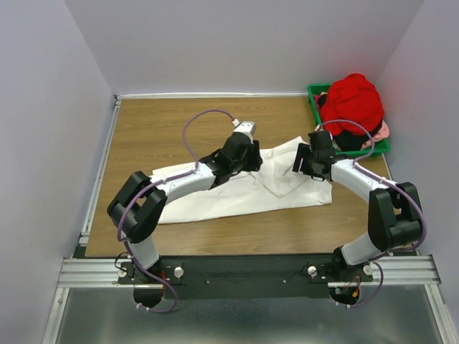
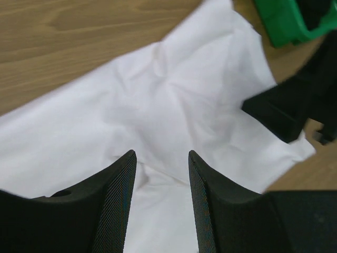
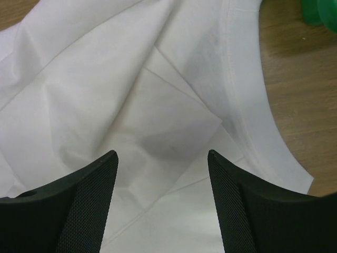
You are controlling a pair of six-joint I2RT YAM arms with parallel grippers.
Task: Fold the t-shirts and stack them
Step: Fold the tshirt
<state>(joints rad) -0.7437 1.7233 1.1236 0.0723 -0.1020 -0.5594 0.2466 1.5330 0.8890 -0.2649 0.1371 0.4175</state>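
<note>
A white cloth t-shirt [image 1: 244, 193] lies spread and rumpled on the brown wooden table [image 1: 158, 122], stretching away to the left of the green plastic bin [image 1: 313, 93], with its nearest corner just short of the bin's front left corner; a folded flap crosses its middle, and the right wrist view shows a stitched hem curving along the edge on the bin's side; the left gripper [image 2: 160, 155] hangs over the shirt's middle, well to the left of the bin, its two black fingers [image 2: 118, 195] held apart with bare white cloth showing in the gap and nothing pinched; the right gripper [image 3: 162, 155] sits over the shirt's end closest to the bin, its claw spread wider, also with only cloth visible below it; inside the bin a bunched red cloth t-shirt [image 1: 351, 104] is heaped high, with a bit of pink fabric [image 1: 385, 130] peeking out at the bin's right side beneath it.
</note>
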